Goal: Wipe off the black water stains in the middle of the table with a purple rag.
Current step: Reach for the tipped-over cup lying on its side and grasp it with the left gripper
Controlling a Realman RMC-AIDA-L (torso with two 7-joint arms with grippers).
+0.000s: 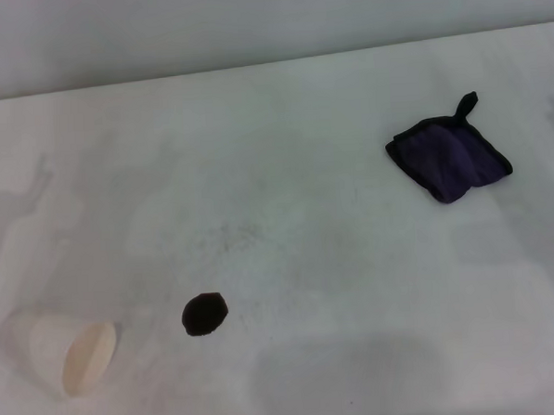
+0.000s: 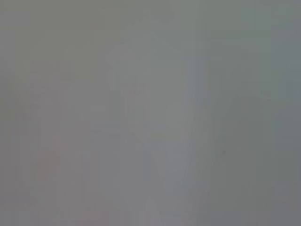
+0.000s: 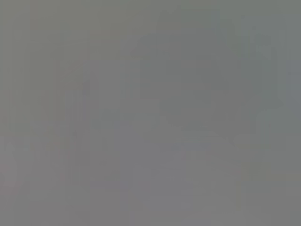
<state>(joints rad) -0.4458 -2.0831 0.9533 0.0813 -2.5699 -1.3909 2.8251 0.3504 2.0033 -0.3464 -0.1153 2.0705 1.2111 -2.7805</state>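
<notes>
Purple rag lies folded on the white surface toward the robot's right and far side, well apart from the black water stain, which sits near the left front beside a tipped-over pale cup. Neither gripper appears in any view, so the state of the fingers cannot be told. The right arm, being nearer, should probably descend on the middle of the cloth, pinch several layers together, then carry it across and rub the blot without disturbing the cup.
</notes>
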